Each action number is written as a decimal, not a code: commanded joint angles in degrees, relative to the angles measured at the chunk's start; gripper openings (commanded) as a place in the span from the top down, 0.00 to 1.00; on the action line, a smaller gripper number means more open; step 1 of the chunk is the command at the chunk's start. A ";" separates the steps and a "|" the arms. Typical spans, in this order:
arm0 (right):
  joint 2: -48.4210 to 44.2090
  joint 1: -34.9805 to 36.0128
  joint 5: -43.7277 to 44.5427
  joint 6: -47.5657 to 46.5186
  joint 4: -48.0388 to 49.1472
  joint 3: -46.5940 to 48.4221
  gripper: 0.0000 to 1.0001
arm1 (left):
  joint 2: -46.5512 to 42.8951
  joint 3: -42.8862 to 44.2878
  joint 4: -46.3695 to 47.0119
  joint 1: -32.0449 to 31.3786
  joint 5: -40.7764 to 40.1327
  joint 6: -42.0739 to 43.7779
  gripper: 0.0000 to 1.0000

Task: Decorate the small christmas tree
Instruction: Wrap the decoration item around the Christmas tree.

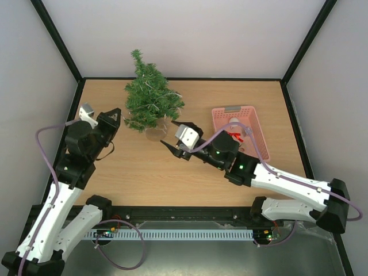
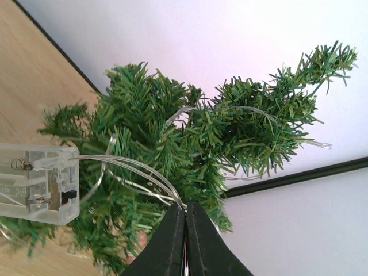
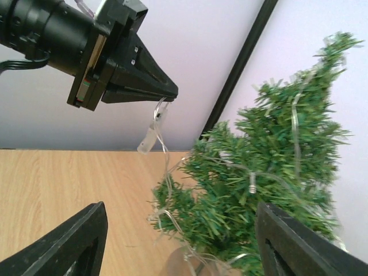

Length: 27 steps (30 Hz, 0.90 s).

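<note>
The small christmas tree (image 1: 150,98) stands upright on the far part of the wooden table (image 1: 144,172), left of the middle and close to the back wall. Its branches are bushy, with dark green needles like a stiff brush, and its base is small, round and pale. A thin silvery wire (image 2: 132,163) with tiny clear bulbs lies in loops over the branches.

The left gripper (image 2: 185,218) is just beside the lower left side of the tree. Its black, wedge-shaped fingers are pressed together and they pinch this wire. From the wire hangs a small box (image 2: 37,184) of clear plastic (a spring and a black switch show inside it).

The right gripper (image 1: 172,148) is in front of the tree, near the base, with its dark fingers spread wide and nothing between them. I cannot tell if it touches the table.

To the right, well apart from the tree, lies a pink plastic basket (image 1: 253,115) with lattice walls; something white and red is inside, too small to name.
</note>
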 commanded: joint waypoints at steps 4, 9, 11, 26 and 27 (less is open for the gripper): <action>-9.07 0.34 4.23 4.09 2.54 -4.97 0.21 | 3.77 4.45 -0.60 6.71 7.74 14.40 0.98; -11.97 0.32 4.88 4.03 2.10 -6.67 0.08 | 5.21 2.29 3.67 13.83 16.97 16.29 0.98; -12.61 0.35 5.24 3.85 2.00 -7.36 0.04 | 5.98 1.49 4.43 15.68 19.88 17.13 0.98; -14.34 0.32 5.43 3.23 1.67 -8.13 0.02 | 14.08 -2.54 16.09 26.12 38.41 20.06 0.98; -14.43 0.32 5.52 3.24 1.68 -8.11 0.02 | 14.80 -2.77 16.85 26.13 38.96 19.98 0.98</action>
